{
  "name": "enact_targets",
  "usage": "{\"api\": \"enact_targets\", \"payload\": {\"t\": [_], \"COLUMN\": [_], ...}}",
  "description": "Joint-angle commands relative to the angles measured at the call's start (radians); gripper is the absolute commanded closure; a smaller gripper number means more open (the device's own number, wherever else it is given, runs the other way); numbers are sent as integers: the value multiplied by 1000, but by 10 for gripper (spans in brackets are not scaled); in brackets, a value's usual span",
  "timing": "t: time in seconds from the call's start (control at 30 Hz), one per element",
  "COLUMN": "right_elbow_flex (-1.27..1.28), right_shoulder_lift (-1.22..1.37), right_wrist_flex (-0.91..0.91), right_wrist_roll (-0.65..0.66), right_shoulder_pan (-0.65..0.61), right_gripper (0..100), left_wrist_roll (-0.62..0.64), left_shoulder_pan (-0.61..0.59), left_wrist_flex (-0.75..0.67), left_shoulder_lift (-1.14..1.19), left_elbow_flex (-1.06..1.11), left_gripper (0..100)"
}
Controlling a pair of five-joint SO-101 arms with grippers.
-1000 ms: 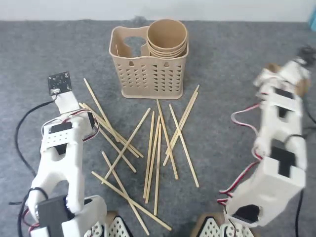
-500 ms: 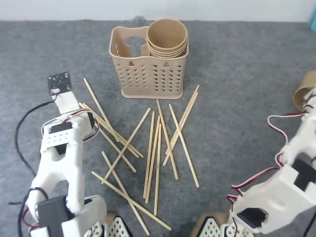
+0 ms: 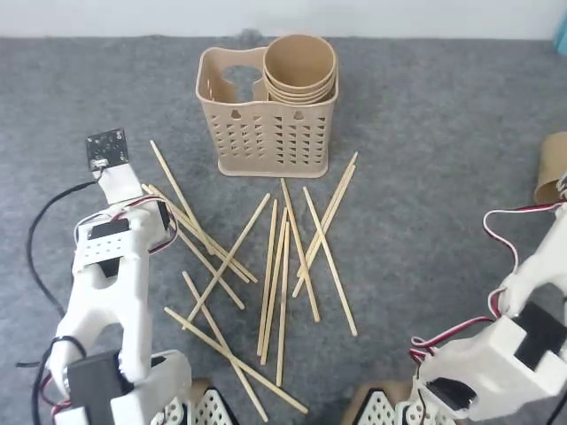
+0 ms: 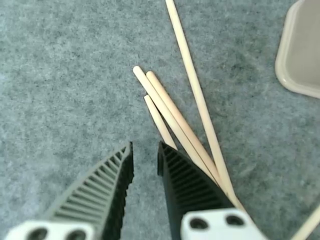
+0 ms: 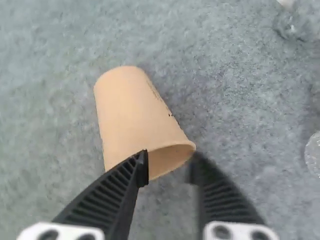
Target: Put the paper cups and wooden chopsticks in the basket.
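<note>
Since the grey surface (image 3: 425, 115) is the largest thing, I begin with it: it has much open room on the right half, between the basket and the right arm (image 3: 505, 363). The left arm (image 3: 106, 292) stands at the near left corner, and the right arm at the near right corner reaches past the right edge of the high view.

The basket (image 3: 266, 133) stands upright at the far middle. One stack of nested cups (image 3: 301, 62) stands in its right part. I see about four rims, but I cannot count them exactly.

One loose cup (image 5: 135, 120) lies on its side at the right edge of the surface (image 3: 551, 168), well apart from the basket. The right jaws are spread and grasp nothing. They stand over the open end of this cup, with one tip in front of the rim and the other just beside it. I cannot tell if they touch it.

About fourteen chopsticks (image 3: 283, 283) lie flat and crossed in front of the basket, between the two arms. The left jaws are only a little apart and hold nothing. The ends of three chopsticks (image 4: 190, 85) lie just beyond and beside one tip, on the side toward the basket's corner (image 4: 305, 55).
</note>
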Motion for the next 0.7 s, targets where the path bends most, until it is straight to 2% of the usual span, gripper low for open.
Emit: {"api": "enact_targets", "payload": {"t": [0.0,0.17,0.53,0.67], "right_elbow_flex": [-31,43,77,32], "right_shoulder_lift": [-73,-68,254,354], "right_wrist_flex": [30,-44,-618,-662], "right_wrist_roll": [68,186,315,328], "right_shoulder_pan": [35,50,58,62], "right_gripper": [717,739,779,779], "left_wrist_roll": [-11,-11,-11,-11], "left_shoulder_pan": [2,2,2,2], "left_wrist_flex": [-18,-18,-17,-18], "left_shoulder_lift": [-51,-51,-51,-51], "left_elbow_flex": [-4,-4,-4,-4], "left_gripper": [923,923,923,923]}}
